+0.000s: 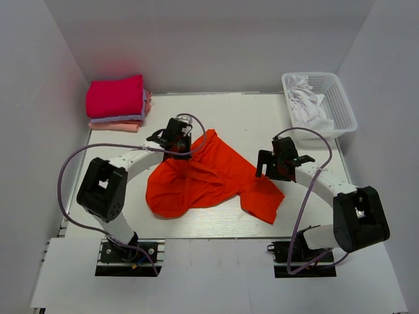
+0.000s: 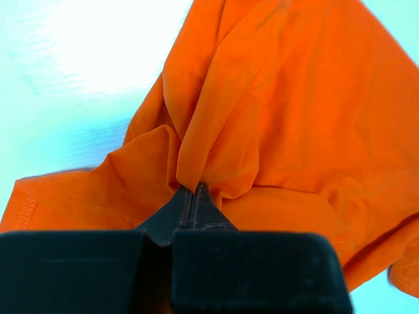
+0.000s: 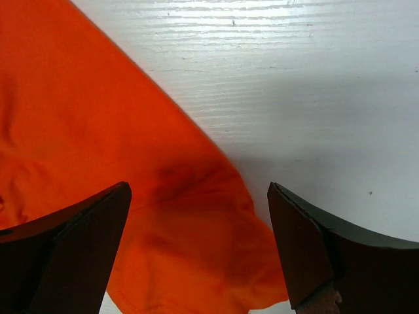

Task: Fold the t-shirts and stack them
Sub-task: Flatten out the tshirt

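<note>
One orange-red t-shirt (image 1: 209, 178): left gripper (image 2: 191, 190) pinched on its fold, right gripper (image 3: 200, 188) wide above its edge. Three folded t-shirts (image 1: 116, 103) stacked beyond left gripper.

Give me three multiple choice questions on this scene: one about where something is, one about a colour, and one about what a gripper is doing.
1. Where is the white basket?
A. far left corner
B. far right corner
C. between the arms

2. What colour is the top folded shirt?
A. magenta
B. green
C. white

3. What is the left gripper doing?
A. hanging open in the air
B. holding the basket
C. shut on the orange shirt

Answers:
1. B, it sits far right in the top view.
2. A, magenta lies uppermost on the pile.
3. C, the left wrist view shows closed fingers pinching orange cloth.
</note>
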